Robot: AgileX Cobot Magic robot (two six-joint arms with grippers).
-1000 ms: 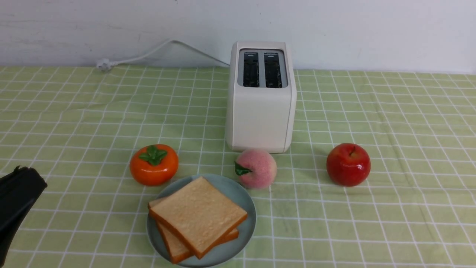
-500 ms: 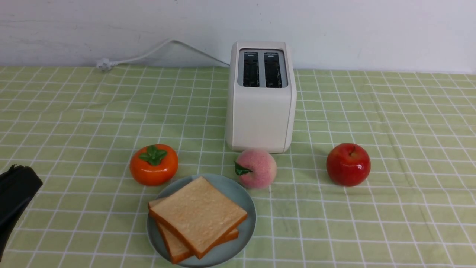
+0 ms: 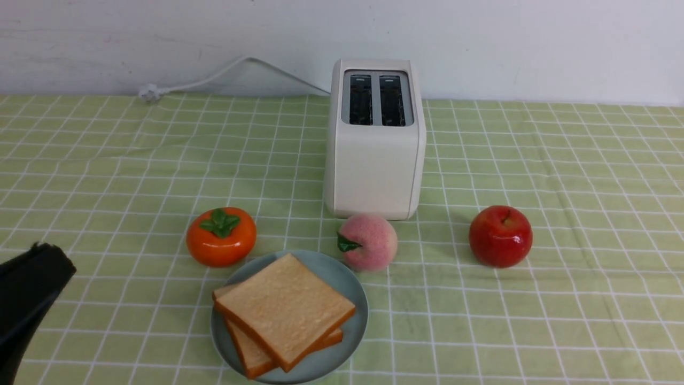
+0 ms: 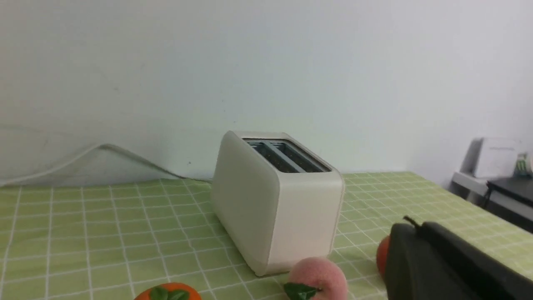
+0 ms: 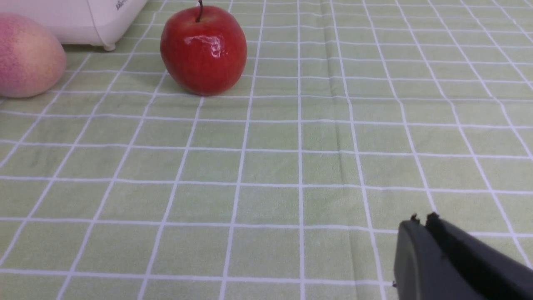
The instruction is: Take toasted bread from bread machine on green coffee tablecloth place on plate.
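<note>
Two slices of toasted bread (image 3: pixel 286 313) lie stacked on the pale blue plate (image 3: pixel 358 315) at the front of the green coffee tablecloth (image 3: pixel 107 160). Behind them stands the cream-white bread machine (image 3: pixel 377 160) (image 4: pixel 275 208), both slots dark with no bread showing. My left gripper (image 3: pixel 45 254) (image 4: pixel 414 227) is shut and holds nothing; it hovers at the left edge, well left of the plate. In the right wrist view my right gripper (image 5: pixel 420 221) is shut and holds nothing, low over the bare cloth (image 5: pixel 266 166). It is out of the front view.
An orange persimmon (image 3: pixel 221 236) sits left of the plate. A pink peach (image 3: pixel 367 241) (image 4: pixel 318 281) (image 5: pixel 27 56) lies between plate and bread machine. A red apple (image 3: pixel 500 236) (image 5: pixel 203 49) stands to the right. A white cord (image 3: pixel 214 77) runs along the wall.
My left gripper has barely moved. The bread, plate, fruit and bread machine have not moved.
</note>
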